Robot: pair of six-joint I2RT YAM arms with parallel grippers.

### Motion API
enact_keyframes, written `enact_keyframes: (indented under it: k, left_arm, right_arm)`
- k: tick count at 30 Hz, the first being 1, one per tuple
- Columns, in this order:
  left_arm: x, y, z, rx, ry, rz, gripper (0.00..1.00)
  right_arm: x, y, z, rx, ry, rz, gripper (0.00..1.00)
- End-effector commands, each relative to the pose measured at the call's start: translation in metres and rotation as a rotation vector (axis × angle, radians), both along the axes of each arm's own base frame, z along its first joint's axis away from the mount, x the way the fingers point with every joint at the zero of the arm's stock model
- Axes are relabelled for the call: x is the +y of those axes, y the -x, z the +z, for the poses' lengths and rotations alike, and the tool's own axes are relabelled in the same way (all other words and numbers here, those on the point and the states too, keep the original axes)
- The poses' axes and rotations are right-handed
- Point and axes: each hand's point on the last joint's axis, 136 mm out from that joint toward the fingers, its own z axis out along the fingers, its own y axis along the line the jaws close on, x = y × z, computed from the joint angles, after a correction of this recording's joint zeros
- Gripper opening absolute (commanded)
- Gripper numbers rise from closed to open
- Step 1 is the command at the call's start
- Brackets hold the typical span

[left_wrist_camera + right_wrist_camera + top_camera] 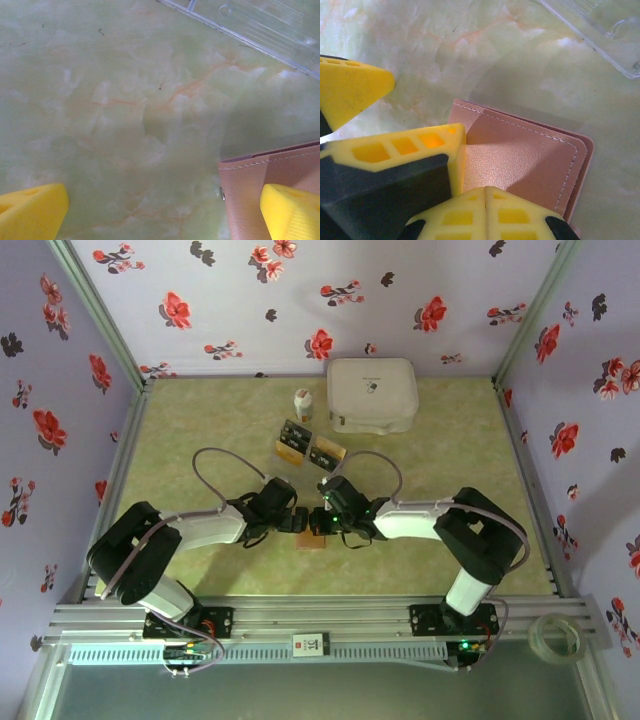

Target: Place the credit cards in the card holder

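Low over the table (200, 440), the left end effector (164, 200) is wide open, one finger over the card holder (520, 155). I cannot tell if the right end effector (325, 518) grips it. They are so close they might bump and push it away. The credit cards (292, 437) lie farther back.

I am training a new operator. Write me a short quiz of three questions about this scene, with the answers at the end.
1. True or false: the credit cards already lie inside the card holder.
2. In the top view, what stands just left of the white case? A) a small white bottle B) a cup C) a spoon
3. Fill in: the left pincer is ___ (open or shut).

Key: 1 false, the cards are in a clear plastic rack; 2 A; 3 open.
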Motion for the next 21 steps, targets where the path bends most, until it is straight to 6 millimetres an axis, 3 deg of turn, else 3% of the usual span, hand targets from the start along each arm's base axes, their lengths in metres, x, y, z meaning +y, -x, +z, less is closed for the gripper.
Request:
enact_keyframes:
  k: [1, 21]
  left_arm:
    - [0.027, 0.021, -0.031, 0.093, -0.115, 0.02, 1.0]
    - [0.024, 0.018, -0.025, 0.085, -0.107, 0.021, 1.0]
  right_arm:
    - [-0.012, 0.021, -0.017, -0.004, 0.074, 0.057, 0.0]
    - [-0.041, 0.059, -0.069, -0.009, 0.189, 0.094, 0.0]
